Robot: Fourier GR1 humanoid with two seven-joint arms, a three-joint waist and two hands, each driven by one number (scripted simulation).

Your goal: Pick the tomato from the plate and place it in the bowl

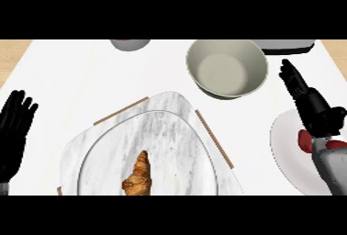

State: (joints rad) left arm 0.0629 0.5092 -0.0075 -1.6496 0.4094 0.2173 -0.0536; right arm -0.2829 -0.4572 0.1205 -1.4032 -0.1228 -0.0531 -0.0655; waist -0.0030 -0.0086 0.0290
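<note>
Tomato (305, 140): a red object, partly visible, lying on the white plate (283, 151) at the right edge of the view. Most of it is hidden behind the right wrist; red patches show at either side of the grey forearm.

Nearest the lower edge, a croissant (138, 176) lies on a marbled tray (169, 137) with a raised inner rim; thin brown strips line the tray's outer edges. The tray sits on the white counter (68, 78), just left of the white plate.

Left hand (13, 131): at the left edge of the view, fingers straight and pointing up, spread slightly, touching nothing.

Right hand (310, 103): above the white plate, fingers extended and pointing up and to the left, held close together, not curled around anything. The hand lies beyond the tomato; contact between the two cannot be determined.

Farther back, the bowl (227, 68) is grey with a beige interior and stands between the tray and the counter's far edge, close to the right hand's fingertips. At the far edge, a small grey cup (129, 44) is partly cut off, and a grey-and-dark object (288, 45) sits behind the bowl.
</note>
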